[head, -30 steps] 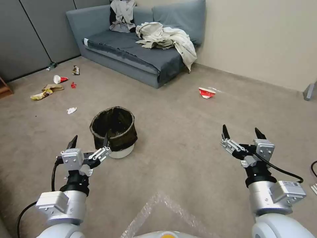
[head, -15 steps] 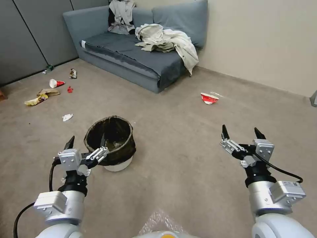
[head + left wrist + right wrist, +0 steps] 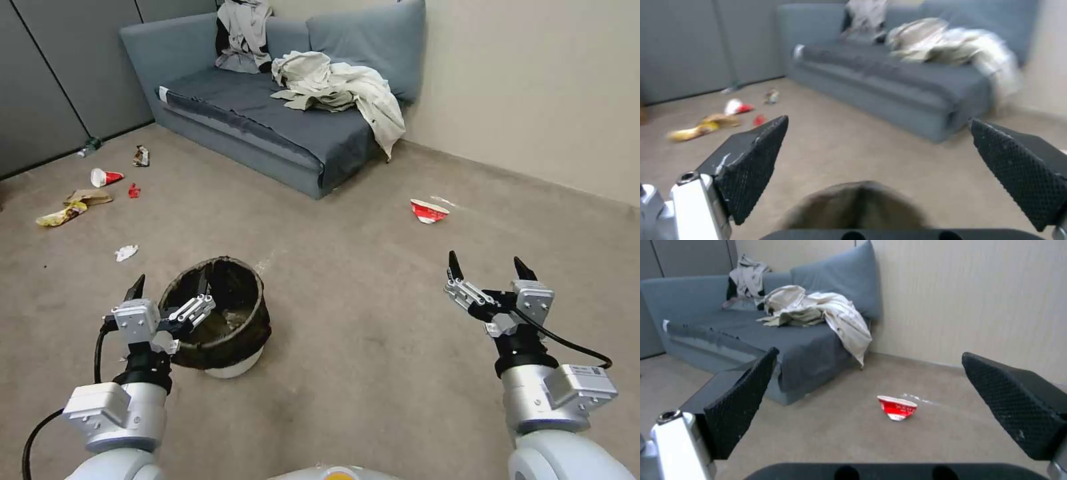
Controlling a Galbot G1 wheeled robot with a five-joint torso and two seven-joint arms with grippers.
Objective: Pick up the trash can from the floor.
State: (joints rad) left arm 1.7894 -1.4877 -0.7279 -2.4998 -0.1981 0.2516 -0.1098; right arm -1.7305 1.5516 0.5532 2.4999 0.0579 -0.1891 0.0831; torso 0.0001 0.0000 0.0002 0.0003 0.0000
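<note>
Left tool [image 3: 169, 291] of mine hangs released, its two dark fingers spread wide, raised above the floor [image 3: 360, 373] with nothing between them. Its inner finger shows in the head view over the near left rim of the trash can [image 3: 217, 317], while the outer finger sits clear of the bin on its left. So the bin lies just ahead of this tool, and lower than it; in the left wrist view its bag-lined rim [image 3: 858, 206] shows as a blurred dark hump below the gap between the fingers.

The can stands upright on the carpet, its round mouth facing up and its white base showing under the folded dark bag. I judge the rim on my side to be the part to take, which calls for a drop downward and a slight shift outward.

My right tool [image 3: 487, 267] is also released and empty, held well apart from the can on the far side, so the left arm is plainly the nearer one. It faces a crushed red cup [image 3: 897, 407] lying near the sofa [image 3: 267, 120].

Against the pictures from a second ago, the bin sits lower and nearer in the head view while my right arm holds the same pose and the left has shifted slightly outward; I take it that my base has rolled up to it.
</note>
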